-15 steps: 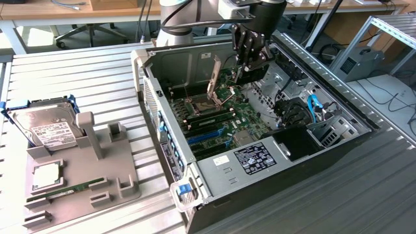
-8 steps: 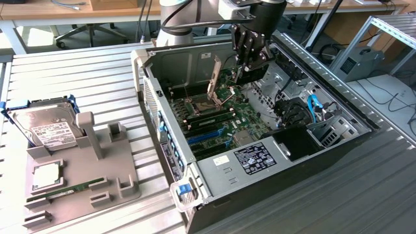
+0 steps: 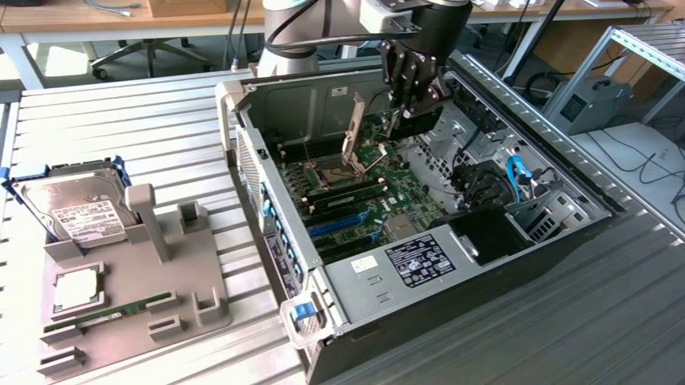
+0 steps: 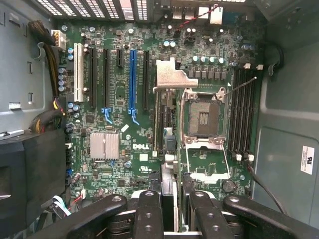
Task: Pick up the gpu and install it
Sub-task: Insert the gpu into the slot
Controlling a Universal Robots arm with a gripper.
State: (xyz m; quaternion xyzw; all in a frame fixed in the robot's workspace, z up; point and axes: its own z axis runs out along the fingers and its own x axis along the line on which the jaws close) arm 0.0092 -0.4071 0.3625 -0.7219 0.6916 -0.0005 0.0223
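Inside the open computer case [image 3: 599, 210], the gripper [image 4: 169, 211] clasps the gpu [image 4: 168, 129] edge-on above the DELL-marked motherboard [image 4: 119, 99].

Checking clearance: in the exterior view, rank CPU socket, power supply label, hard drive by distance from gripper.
1. CPU socket, inside case, by the gripper.
2. Power supply label, case's near end.
3. Hard drive, outside case, exterior view's left.
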